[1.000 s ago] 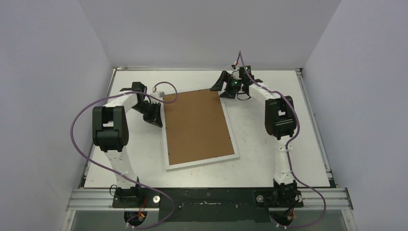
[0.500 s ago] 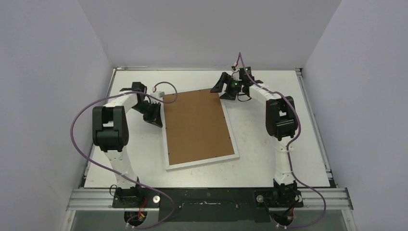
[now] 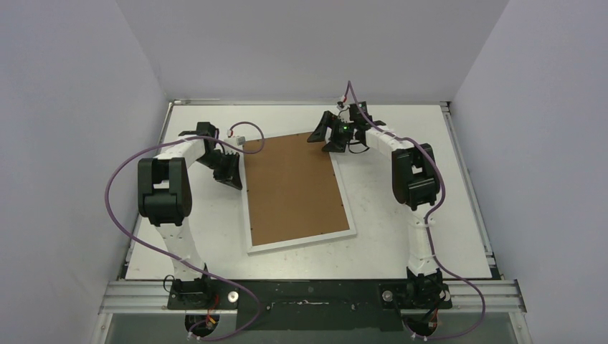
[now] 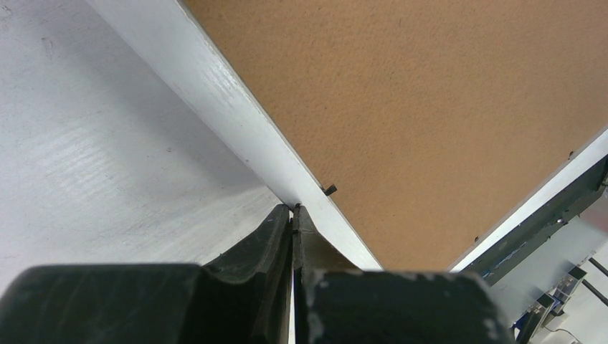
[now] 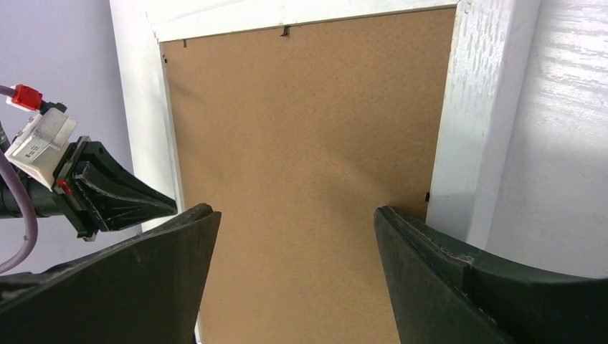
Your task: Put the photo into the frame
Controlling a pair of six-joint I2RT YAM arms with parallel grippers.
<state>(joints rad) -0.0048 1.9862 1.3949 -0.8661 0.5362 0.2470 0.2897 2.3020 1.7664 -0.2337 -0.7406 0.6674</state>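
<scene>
left gripper [image 4: 294, 211] jaws pressed together, tips touching frame [image 4: 236, 136] edge, right gripper [image 5: 294, 213] jaws wide apart, brown board [image 5: 301, 129] showing between them

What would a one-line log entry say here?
frame: flat, brown backing board up | left gripper: shut at frame edge | right gripper: open over backing board

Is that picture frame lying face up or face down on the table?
Face down: the frame shows its brown backing board filling the white border, with no glass or picture in sight.
</scene>
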